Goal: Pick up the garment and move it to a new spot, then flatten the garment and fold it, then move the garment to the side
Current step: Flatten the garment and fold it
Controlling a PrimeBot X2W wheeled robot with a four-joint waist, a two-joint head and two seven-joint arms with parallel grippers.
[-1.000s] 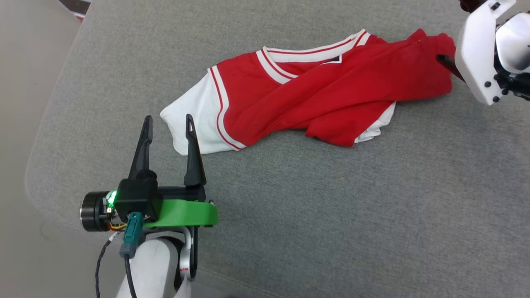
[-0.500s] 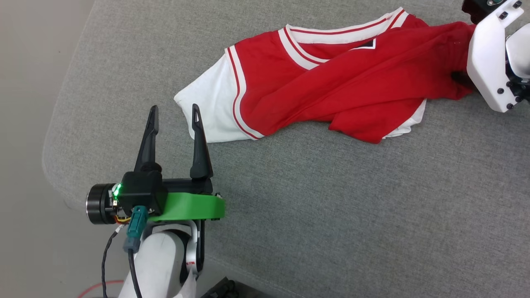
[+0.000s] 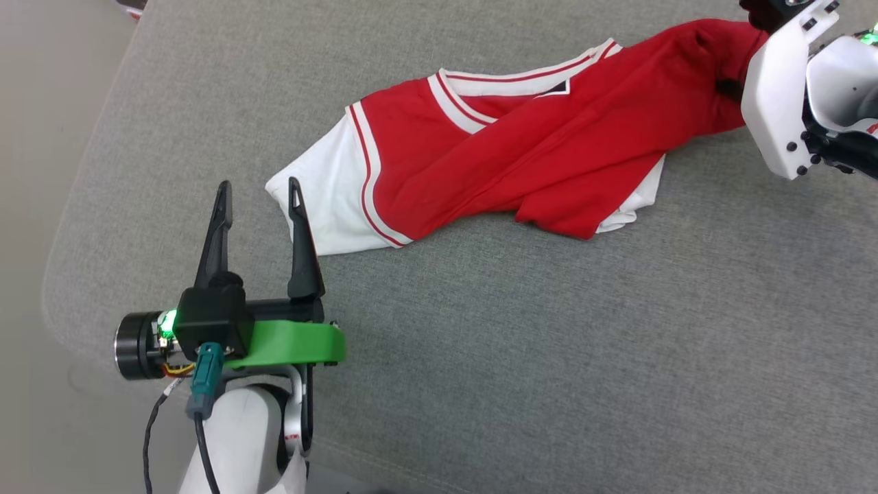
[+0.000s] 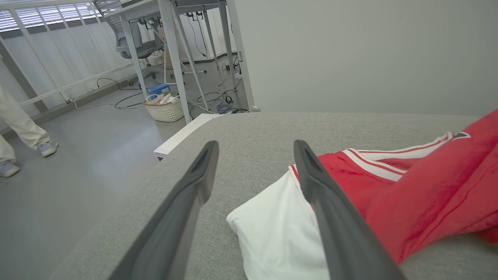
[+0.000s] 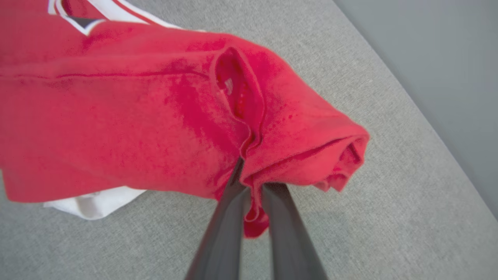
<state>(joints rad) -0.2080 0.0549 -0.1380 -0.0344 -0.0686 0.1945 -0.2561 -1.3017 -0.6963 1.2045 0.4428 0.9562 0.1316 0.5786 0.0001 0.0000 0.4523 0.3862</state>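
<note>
The garment point(image 3: 528, 151), a red shirt with white sleeves and red-white striped trim, lies crumpled across the grey cushion point(image 3: 521, 357). Its right end is bunched. My right gripper point(image 5: 253, 182) is shut on that bunched red end of the garment point(image 5: 272, 128), with folds of cloth pinched between the fingers. In the head view the right gripper's white housing point(image 3: 778, 103) covers the fingers at the top right. My left gripper point(image 3: 259, 195) is open just left of the white sleeve point(image 4: 276, 229), and its right finger point(image 4: 330, 217) crosses in front of the sleeve.
The cushion's rounded left edge point(image 3: 58, 274) drops to the floor beside my left arm. In the left wrist view, beyond the cushion, stand a table's legs point(image 4: 175, 58), a white basket point(image 4: 165, 109) and a person's legs point(image 4: 23, 132). A grey wall point(image 5: 435, 54) runs behind the cushion.
My right gripper has closed on the garment's red right end. The head camera has shifted. The left gripper stays open by the sleeve.
</note>
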